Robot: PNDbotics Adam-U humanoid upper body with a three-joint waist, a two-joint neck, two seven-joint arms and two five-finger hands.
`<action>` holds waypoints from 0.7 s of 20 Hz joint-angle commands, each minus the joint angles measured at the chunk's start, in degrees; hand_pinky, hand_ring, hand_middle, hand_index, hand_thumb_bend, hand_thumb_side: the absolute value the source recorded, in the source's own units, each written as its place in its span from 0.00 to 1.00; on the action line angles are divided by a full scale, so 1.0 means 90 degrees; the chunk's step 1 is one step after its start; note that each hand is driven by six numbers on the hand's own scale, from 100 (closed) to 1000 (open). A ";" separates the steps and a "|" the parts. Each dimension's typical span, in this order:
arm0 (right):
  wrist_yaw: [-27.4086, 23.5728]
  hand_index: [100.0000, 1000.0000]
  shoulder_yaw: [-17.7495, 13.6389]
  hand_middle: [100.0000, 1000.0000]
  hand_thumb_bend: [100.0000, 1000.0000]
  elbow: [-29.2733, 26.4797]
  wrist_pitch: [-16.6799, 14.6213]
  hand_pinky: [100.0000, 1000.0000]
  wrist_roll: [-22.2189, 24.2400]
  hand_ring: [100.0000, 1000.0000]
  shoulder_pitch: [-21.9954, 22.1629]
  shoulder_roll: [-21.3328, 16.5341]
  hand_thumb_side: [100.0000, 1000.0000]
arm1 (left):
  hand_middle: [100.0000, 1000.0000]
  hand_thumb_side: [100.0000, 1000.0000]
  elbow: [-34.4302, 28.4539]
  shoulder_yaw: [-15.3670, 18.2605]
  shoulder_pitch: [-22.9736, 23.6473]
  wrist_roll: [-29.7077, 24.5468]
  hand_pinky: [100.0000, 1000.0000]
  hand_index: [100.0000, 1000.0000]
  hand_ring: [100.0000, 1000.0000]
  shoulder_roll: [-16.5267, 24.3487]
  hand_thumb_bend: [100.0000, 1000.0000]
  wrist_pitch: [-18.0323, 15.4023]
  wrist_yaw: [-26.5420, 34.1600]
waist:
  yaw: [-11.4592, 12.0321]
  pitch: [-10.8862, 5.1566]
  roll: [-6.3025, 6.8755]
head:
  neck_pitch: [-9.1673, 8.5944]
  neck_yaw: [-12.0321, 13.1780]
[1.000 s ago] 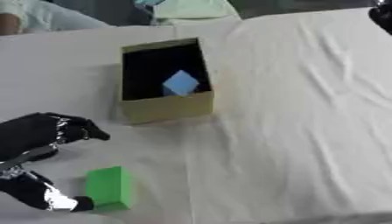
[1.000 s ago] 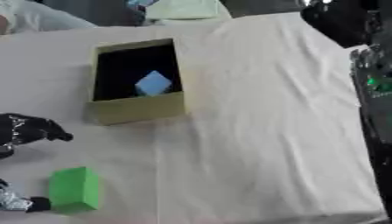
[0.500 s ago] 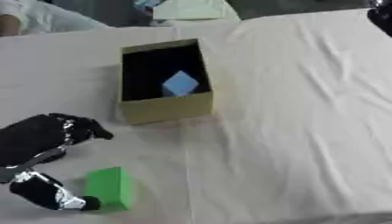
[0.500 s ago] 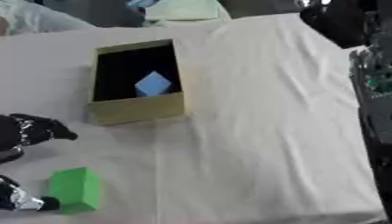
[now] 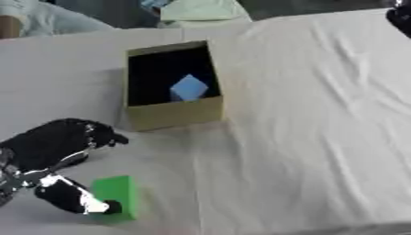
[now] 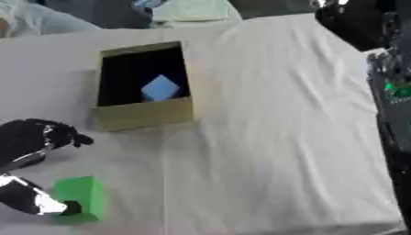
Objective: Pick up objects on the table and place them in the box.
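A green block (image 5: 116,196) lies on the white cloth near the front left. My left hand (image 5: 50,149) is to its left, open, with the upper finger stretched out behind the block and the thumb tip (image 5: 102,207) across its near face. An open cardboard box (image 5: 170,114) stands further back, with a light blue block (image 5: 189,87) inside. Part of my right arm (image 6: 361,23) shows at the far right edge; its hand is out of sight.
The table is covered by a wrinkled white cloth (image 5: 305,114) with open room on the right. The table's front edge runs along the bottom. A person sits at the far edge behind the box.
My left hand has shifted slightly right and down, with the thumb moving past the green block's left edge, across its near face. The box and blocks stayed put.
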 commanded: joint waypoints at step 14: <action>-0.0007 0.80 -0.0055 0.47 0.00 -0.0101 0.0028 0.81 -0.0019 0.70 0.0007 -0.0082 0.69 | 0.69 0.55 -0.0068 0.0107 -0.0048 -0.0469 0.71 0.87 0.73 0.0294 0.63 -0.0371 0.0084 | 0.0078 -0.0124 0.0016 | 0.0032 -0.0135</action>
